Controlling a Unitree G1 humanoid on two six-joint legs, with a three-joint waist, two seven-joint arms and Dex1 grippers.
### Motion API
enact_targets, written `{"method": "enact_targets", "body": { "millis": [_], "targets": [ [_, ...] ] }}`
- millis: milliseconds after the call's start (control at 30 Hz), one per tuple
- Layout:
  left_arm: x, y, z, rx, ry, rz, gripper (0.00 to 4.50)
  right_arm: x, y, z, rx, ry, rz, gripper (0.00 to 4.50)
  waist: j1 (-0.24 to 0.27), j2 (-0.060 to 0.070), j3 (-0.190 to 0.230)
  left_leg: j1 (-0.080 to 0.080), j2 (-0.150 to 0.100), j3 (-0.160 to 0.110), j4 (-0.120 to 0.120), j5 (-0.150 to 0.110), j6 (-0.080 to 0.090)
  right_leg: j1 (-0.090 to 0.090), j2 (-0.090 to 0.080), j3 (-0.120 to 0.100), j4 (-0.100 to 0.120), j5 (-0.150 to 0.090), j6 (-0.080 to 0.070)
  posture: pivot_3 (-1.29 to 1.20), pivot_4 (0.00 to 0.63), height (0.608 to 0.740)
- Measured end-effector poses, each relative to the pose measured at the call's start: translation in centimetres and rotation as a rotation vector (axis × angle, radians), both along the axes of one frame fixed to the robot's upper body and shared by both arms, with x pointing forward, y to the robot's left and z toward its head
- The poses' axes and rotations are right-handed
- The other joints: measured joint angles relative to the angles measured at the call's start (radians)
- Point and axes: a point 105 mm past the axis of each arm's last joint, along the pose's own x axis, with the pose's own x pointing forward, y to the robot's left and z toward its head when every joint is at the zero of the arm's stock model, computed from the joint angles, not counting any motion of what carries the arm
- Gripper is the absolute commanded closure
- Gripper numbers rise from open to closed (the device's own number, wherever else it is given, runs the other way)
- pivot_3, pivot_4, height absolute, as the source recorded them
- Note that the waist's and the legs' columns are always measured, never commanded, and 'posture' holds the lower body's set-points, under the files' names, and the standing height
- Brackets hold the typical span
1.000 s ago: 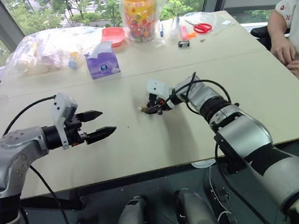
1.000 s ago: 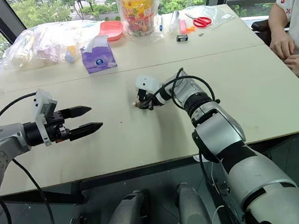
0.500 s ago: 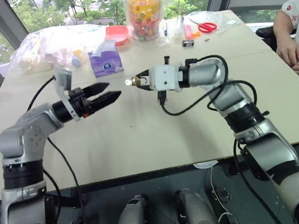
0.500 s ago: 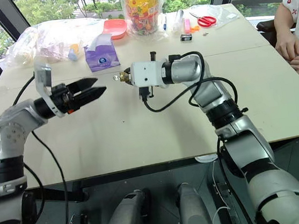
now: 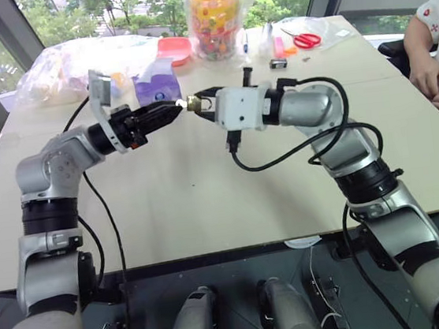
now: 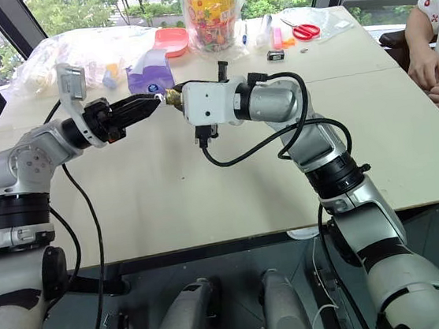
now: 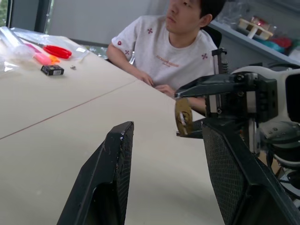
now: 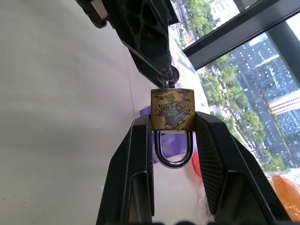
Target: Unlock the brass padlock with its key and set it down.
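the padlock [image 8: 172, 109] hangs in the air above the table [image 5: 206, 190], clamped between the two fingers of the right gripper [image 8: 172, 136], which press on its two narrow sides. its long axis runs along the fingers: the shackle loop points back between them toward the wrist, and the keyhole end faces outward, toward the left gripper [image 5: 172, 112]. the key [image 8: 168, 77] sticks straight out of that outward end, in line with the body, its round head farthest from the right fingers.

in the right wrist view, one black finger [image 8: 145, 42] of the left gripper lies against the key's head. in the left wrist view the left fingers stand partly apart, with the padlock seen edge-on beyond them, closer to one finger than the other. i cannot tell whether the left gripper has the key pinched.

the two grippers meet tip to tip over the table's middle, left of centre, well above the bare top. at the far edge sit a purple tissue pack [image 5: 154, 91], a clear plastic bag [image 5: 58, 68], a red bowl [image 5: 173, 49], an orange jar [image 5: 214, 14] and red scissors [image 5: 302, 38]. a person [image 7: 168, 51] sits at the table's right side, hands on the edge. nothing lies between the grippers and the table below them.
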Motion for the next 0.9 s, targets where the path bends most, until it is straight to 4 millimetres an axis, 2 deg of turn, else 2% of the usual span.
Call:
{"method": "enact_targets", "body": {
  "millis": [67,167,267,300,633,900],
  "targets": [
    [0.1,0.0,-0.1,-0.001,0.0,-0.002,2.16,0.0,0.0,0.0,0.001,0.001,-0.002,3.8,-0.002,0.0,0.0,0.0,0.0,0.0,0.0,0.0,0.0,0.0,0.0,0.0,0.0,0.0,0.0,0.0,0.15,0.74],
    [0.1,0.0,-0.2,0.006,0.0,-0.011,2.96,0.0,0.0,0.1,0.002,0.005,-0.006,3.8,-0.002,0.0,0.0,0.0,0.0,0.0,0.0,0.0,0.0,0.0,0.0,0.0,0.0,0.0,0.0,0.0,0.15,0.74],
    [-0.1,-0.3,-0.3,-0.003,-0.002,-0.038,4.25,-0.1,0.0,0.1,0.002,0.006,-0.01,3.8,-0.002,0.0,0.0,0.0,0.0,0.0,0.0,0.0,0.0,0.0,0.0,0.0,0.0,0.0,0.0,0.0,0.15,0.74],
    [-0.2,-0.4,-0.2,-0.005,-0.004,-0.049,4.44,0.0,0.0,0.0,0.003,0.01,-0.015,3.8,-0.001,0.0,0.0,0.0,0.0,0.0,0.0,0.0,0.0,0.0,0.0,0.0,0.0,0.0,0.0,0.0,0.15,0.74],
    [0.1,-0.8,-0.1,0.022,-0.039,-0.038,4.44,0.2,-0.3,-0.1,0.002,0.019,-0.031,3.8,0.0,0.0,0.0,0.0,0.0,0.0,0.0,0.0,0.0,0.0,0.0,0.0,0.0,0.0,0.0,0.0,0.15,0.74],
    [0.6,-1.7,-0.2,0.21,-0.241,-0.009,4.44,0.4,-0.8,-0.5,-0.018,0.033,-0.052,3.8,0.0,0.0,0.0,0.0,0.0,0.0,0.0,0.0,0.0,0.0,0.0,0.0,0.0,0.0,0.0,0.0,0.15,0.74]
  ]
}}
